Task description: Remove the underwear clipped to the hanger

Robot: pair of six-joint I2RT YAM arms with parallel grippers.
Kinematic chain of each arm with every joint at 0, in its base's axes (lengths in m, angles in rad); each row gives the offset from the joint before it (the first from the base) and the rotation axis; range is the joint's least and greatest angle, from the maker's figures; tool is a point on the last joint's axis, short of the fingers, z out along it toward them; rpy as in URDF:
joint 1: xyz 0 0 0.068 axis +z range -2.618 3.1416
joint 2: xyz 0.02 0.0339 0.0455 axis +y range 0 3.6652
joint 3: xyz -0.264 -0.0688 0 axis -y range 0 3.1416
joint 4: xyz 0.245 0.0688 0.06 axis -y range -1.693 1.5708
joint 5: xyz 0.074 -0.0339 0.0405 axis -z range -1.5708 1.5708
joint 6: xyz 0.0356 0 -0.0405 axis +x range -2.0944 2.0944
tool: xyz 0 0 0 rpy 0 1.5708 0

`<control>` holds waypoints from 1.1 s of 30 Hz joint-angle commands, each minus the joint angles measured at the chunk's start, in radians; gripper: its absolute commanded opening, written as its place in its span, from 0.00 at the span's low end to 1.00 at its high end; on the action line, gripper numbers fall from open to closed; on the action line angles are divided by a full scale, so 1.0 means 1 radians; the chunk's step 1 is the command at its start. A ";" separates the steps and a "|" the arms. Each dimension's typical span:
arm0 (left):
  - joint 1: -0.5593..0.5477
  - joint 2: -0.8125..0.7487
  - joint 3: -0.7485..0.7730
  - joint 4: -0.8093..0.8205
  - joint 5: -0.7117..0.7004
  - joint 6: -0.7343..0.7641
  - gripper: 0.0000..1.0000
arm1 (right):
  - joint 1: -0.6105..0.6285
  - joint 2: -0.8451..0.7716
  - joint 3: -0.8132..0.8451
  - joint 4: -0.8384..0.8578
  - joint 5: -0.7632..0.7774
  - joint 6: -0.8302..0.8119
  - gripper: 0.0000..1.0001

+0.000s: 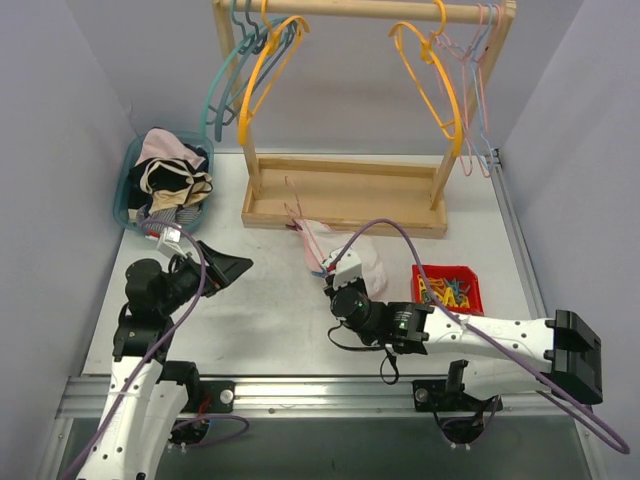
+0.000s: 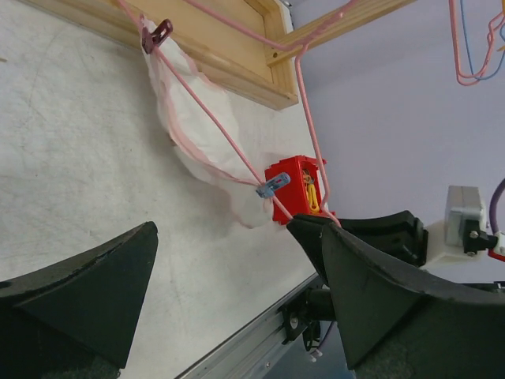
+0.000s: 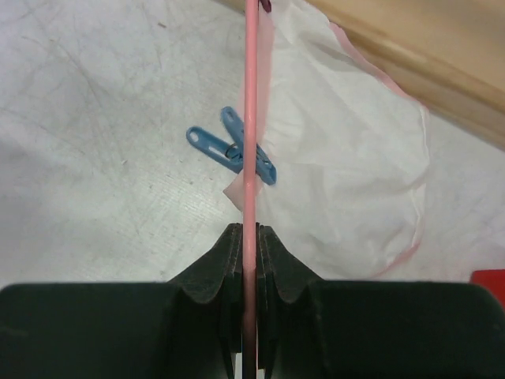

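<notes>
Right gripper [image 3: 249,237] is pinching the thin pink wire hanger [image 3: 251,95], pale pink-white fabric underwear [image 3: 347,150] lying just beyond; left gripper [image 2: 225,233] is gaping wide, farther left.

The underwear [image 3: 347,150] is pale pink-white with a pink edging; any pattern on it is too faint to make out. The hanger [image 3: 251,95] lying over it is pink wire. One clip is blue [image 3: 237,154], the other clip dark red [image 2: 156,35]. The left gripper [image 2: 221,237] and right gripper [image 3: 249,237] are both matt black.

In the overhead view, a red bin [image 1: 445,268] at four o'clock holds pegs [image 1: 445,292] of mixed colours. A teal basket [image 1: 122,195] at ten o'clock holds black, cream and pink cloth. The rack [image 1: 340,190] is pale wood, with spare hangers [image 1: 250,100] in yellow, teal, pink and blue. The table [image 1: 260,320] is mottled grey-white.
</notes>
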 commanded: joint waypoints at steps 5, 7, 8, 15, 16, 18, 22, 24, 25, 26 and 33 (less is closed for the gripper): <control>-0.064 -0.026 -0.105 0.162 -0.015 -0.095 0.94 | 0.001 0.075 -0.104 0.270 0.038 0.157 0.00; -0.099 -0.026 -0.142 0.214 -0.028 -0.125 0.94 | 0.005 0.082 -0.125 0.314 0.017 0.171 0.00; -0.120 -0.026 -0.151 0.227 -0.041 -0.146 0.94 | 0.007 0.085 -0.134 0.328 0.016 0.177 0.00; -0.375 0.066 -0.205 0.391 -0.228 -0.226 0.94 | 0.007 0.141 -0.185 0.406 0.043 0.197 0.00; -0.410 0.086 -0.203 0.432 -0.255 -0.232 0.94 | 0.008 0.150 -0.184 0.410 0.049 0.199 0.00; -0.441 0.149 -0.200 0.473 -0.280 -0.244 0.94 | 0.008 0.157 -0.185 0.423 0.050 0.202 0.00; -0.490 0.262 -0.168 0.533 -0.343 -0.243 0.95 | 0.010 0.168 -0.184 0.437 0.053 0.202 0.00; -0.505 0.336 -0.142 0.549 -0.361 -0.238 0.95 | 0.010 0.171 -0.185 0.442 0.055 0.203 0.00; -0.512 0.359 -0.133 0.566 -0.368 -0.235 0.95 | 0.011 0.174 -0.185 0.440 0.055 0.205 0.00; -0.522 0.405 -0.122 0.570 -0.375 -0.228 0.95 | 0.010 0.174 -0.184 0.442 0.053 0.205 0.00; -0.582 0.520 -0.033 0.583 -0.487 -0.172 0.96 | 0.025 0.185 -0.181 0.443 0.059 0.196 0.00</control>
